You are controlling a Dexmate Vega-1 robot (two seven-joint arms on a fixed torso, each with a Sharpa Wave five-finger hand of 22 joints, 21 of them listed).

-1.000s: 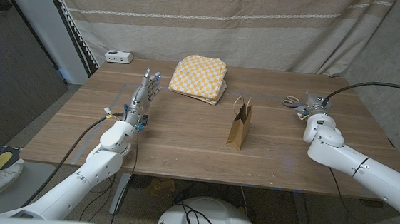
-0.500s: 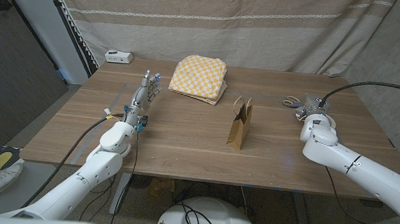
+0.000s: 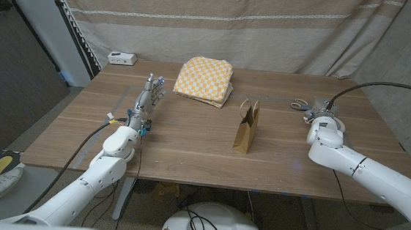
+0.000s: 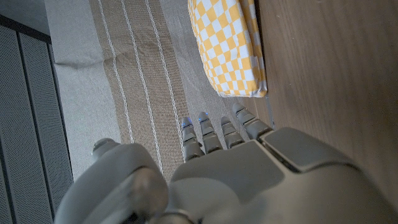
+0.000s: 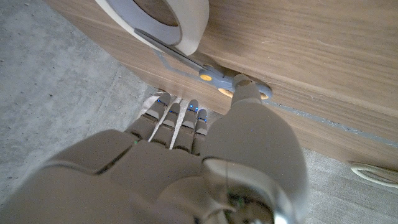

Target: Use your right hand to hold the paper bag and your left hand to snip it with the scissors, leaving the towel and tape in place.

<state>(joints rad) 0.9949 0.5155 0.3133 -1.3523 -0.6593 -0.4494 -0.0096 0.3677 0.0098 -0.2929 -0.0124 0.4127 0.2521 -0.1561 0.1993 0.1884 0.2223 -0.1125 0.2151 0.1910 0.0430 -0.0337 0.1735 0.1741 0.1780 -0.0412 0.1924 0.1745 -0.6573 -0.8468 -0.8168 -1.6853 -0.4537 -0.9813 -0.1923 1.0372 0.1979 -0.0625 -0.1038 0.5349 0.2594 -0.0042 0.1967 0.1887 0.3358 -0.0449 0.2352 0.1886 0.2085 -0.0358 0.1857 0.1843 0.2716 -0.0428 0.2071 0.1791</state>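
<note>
Wooden table (image 3: 189,139) backed by a striped grey curtain forms the work area. No step of the task is under way as I judge it: the paper bag (image 3: 247,126) stands upright and untouched near the table's middle, well apart from both of my hands. My left hand (image 3: 148,96) stands at the left side of the table with its fingers extended and holding nothing; the left wrist view shows them reaching toward the towel (image 3: 205,78), a folded yellow-checked cloth at the far edge. My right hand (image 3: 323,113) sits at the far right of the table, just beside the scissors (image 3: 300,104); the right wrist view shows its fingers (image 5: 177,118) extended together with nothing between them, so I read it as empty. That same view shows the tape (image 5: 161,18), a white roll, lying on the table just beyond the scissors. The next move, in my judgement, calls for the right hand to travel inward to the bag, and for the left hand to cross the table to reach the scissors, since they lie on the right side. The bag stands between the left hand and the scissors, and the tape sits close against them, so both could be disturbed. A small white box (image 3: 122,58) rests at the far left corner.
</note>
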